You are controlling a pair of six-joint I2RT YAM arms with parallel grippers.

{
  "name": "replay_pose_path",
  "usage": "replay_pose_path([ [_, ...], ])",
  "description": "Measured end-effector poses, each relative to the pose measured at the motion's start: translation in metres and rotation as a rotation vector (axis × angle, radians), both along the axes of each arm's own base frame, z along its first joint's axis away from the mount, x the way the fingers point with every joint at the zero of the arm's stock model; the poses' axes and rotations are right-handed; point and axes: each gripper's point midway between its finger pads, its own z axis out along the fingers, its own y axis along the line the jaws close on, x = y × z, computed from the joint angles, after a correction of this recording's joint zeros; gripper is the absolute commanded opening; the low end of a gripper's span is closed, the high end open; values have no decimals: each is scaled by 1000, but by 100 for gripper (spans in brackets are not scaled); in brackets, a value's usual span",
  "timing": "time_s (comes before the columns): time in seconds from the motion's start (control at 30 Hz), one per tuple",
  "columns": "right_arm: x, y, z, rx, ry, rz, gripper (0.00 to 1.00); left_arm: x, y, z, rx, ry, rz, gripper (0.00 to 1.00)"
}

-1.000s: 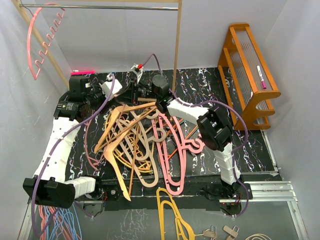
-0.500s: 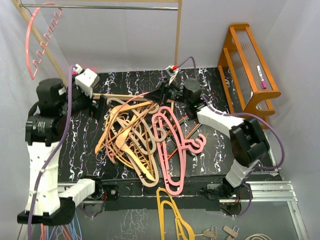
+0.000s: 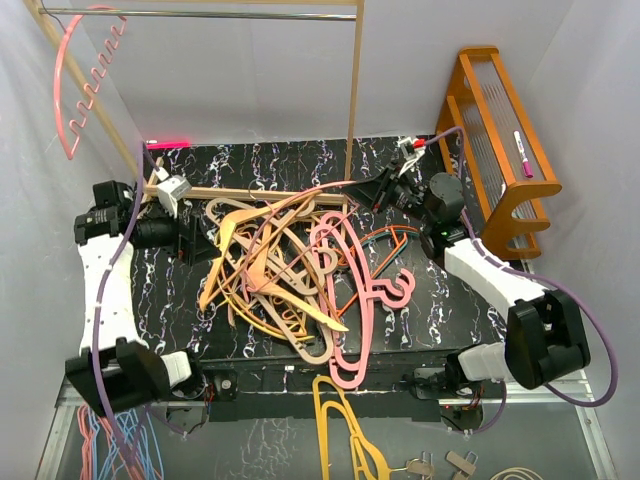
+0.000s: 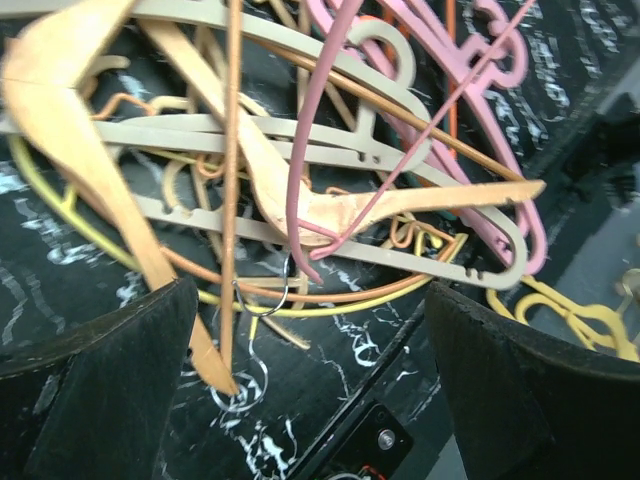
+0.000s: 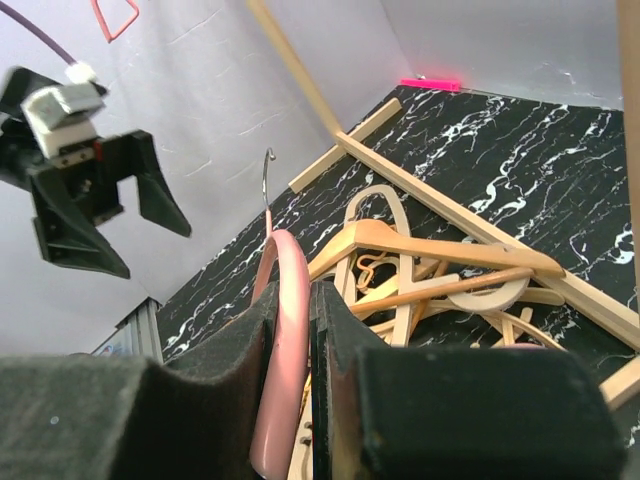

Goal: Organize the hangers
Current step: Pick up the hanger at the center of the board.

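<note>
Obs: right claw (image 5: pixel 308 310) has swung rightward, clenched on a thin pink hanger (image 5: pixel 288 270), drawing it from the hangers (image 3: pixel 270 280) heaped on the table (image 3: pixel 165 300); left claw (image 4: pixel 310 390) released, empty, backed off. Far end possibly still snagged, separation incomplete

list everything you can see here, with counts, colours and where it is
hanger pile: about a dozen, tangled; pink, tan, orange, yellow; middle of mat
held hanger: 1, pink with a metal hook; in the right gripper
hung hanger: 1, pink; on the rail, top left
mustard hanger: 1, yellow; past the mat's front edge
hanger bunch: blue and pink; off the mat's near-left corner
mat: 1, black marbled; under the pile
rail: 1, metal on wood posts; at the back
rack: 1, orange wood; right of the mat
marker: 1, pink; on the rack
left gripper: open, at the pile's left edge
right gripper: shut on the held hanger
</note>
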Motion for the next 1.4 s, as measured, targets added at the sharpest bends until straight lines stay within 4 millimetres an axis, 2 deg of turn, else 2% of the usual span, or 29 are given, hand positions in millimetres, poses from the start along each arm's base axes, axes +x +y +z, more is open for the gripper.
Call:
replay_pose_path([
  [0.13, -3, -9, 2, 11, 8, -13, 8, 0, -9, -27, -97, 53, -98, 95],
  [0.23, -4, -9, 3, 21, 10, -13, 8, 4, -19, -42, -106, 61, -154, 96],
  [0.4, -6, -9, 5, 49, 16, -7, 8, 19, -33, -53, -84, -12, -219, 96],
  [0.57, -7, -9, 14, 75, -5, -3, 8, 32, -42, -81, -90, -12, -261, 92],
  [0.73, -5, -12, 16, 86, -4, -11, 8, 33, -47, -109, -107, 47, -302, 87],
  [0.77, -2, -16, 19, 94, -9, -26, 8, 30, -49, -119, -114, 71, -326, 81],
  [0.93, 0, -21, 21, 116, -11, -41, 8, 23, -54, -119, -138, 74, -354, 73],
  [1.03, 1, -24, 21, 127, -2, -51, 8, 17, -57, -118, -158, 83, -368, 62],
  [1.13, 2, -26, 25, 140, -12, -55, 8, 13, -59, -116, -184, 92, -378, 42],
  [1.23, 2, -27, 29, 155, -25, -57, 8, 8, -63, -111, -216, 106, -388, 13],
  [1.27, 1, -27, 29, 162, -25, -60, 8, 7, -64, -109, -227, 111, -392, 0],
  [1.4, 1, -29, 34, 189, -33, -63, 8, 5, -64, -99, -251, 138, -393, 0],
])
